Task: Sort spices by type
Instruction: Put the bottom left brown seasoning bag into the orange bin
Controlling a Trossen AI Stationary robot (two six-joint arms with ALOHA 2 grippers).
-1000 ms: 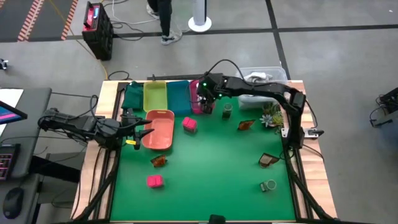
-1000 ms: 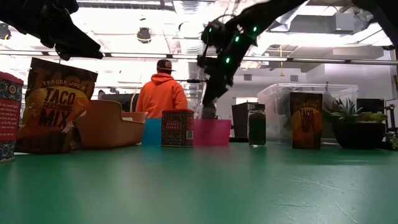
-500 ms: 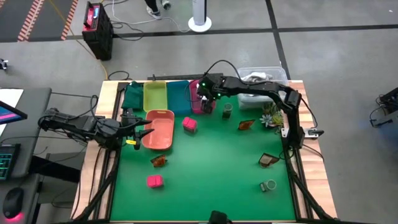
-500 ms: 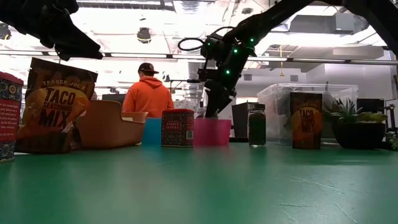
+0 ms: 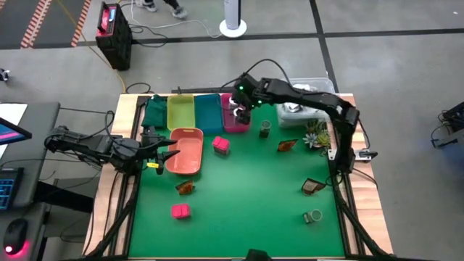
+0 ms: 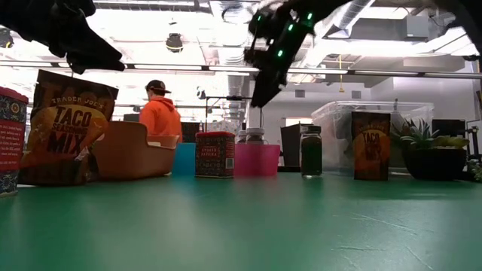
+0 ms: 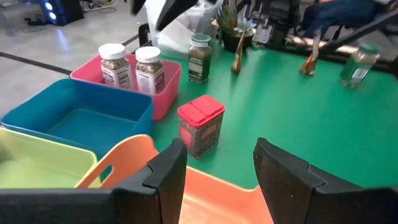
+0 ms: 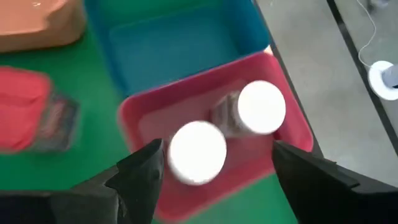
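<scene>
Two white-capped jars (image 8: 198, 152) (image 8: 261, 107) stand in the magenta tray (image 5: 233, 119). My right gripper (image 5: 241, 99) hovers open above them, touching nothing. On the green mat stand two pink boxes (image 5: 221, 145) (image 5: 180, 211), a dark green jar (image 5: 265, 129) and three brown packets (image 5: 185, 187) (image 5: 287, 145) (image 5: 312, 187). Another jar (image 5: 313, 216) sits near the right front. My left gripper (image 5: 172, 148) waits open over the salmon tray (image 5: 185, 156), facing the far pink box.
The yellow tray (image 5: 180, 112) and the teal tray (image 5: 209, 112) lie left of the magenta one, beside a green cloth (image 5: 154, 110). A clear tub (image 5: 304, 90) and a potted plant (image 5: 317, 134) are at the far right. A person in orange (image 6: 160, 117) walks behind the table.
My right gripper has risen a little higher above the magenta tray. The white-capped jar it stood at stays upright in the tray. The person behind the table has walked toward the left.
</scene>
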